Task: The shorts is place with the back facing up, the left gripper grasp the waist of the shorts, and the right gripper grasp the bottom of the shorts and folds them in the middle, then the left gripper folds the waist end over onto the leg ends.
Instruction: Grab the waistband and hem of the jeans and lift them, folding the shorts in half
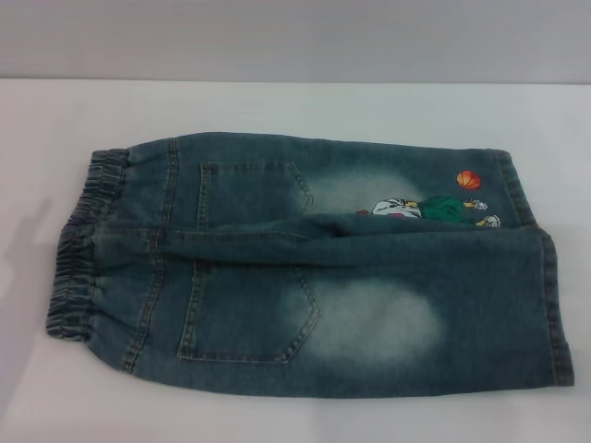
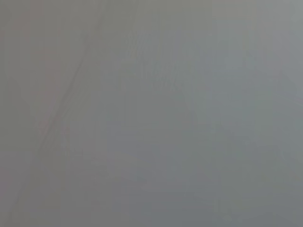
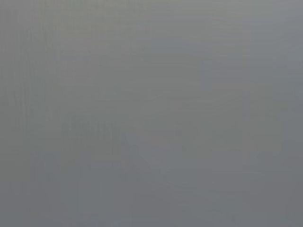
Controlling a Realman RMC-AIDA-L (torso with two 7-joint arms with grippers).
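The shorts point(image 1: 305, 268) lie flat on the white table point(image 1: 295, 111) in the head view, back side up, with two patch pockets and pale bleached patches showing. The gathered elastic waist point(image 1: 83, 245) is at the left. The bottom of the shorts, with its stitched leg hems point(image 1: 554, 305), is at the right, near a cartoon print with an orange ball point(image 1: 469, 180). The two legs lie side by side, the far one slightly overlapped by the near one. Neither gripper appears in any view. Both wrist views show only plain grey.
Bare white table surface surrounds the shorts on all sides, with a grey wall point(image 1: 295, 37) behind the far edge.
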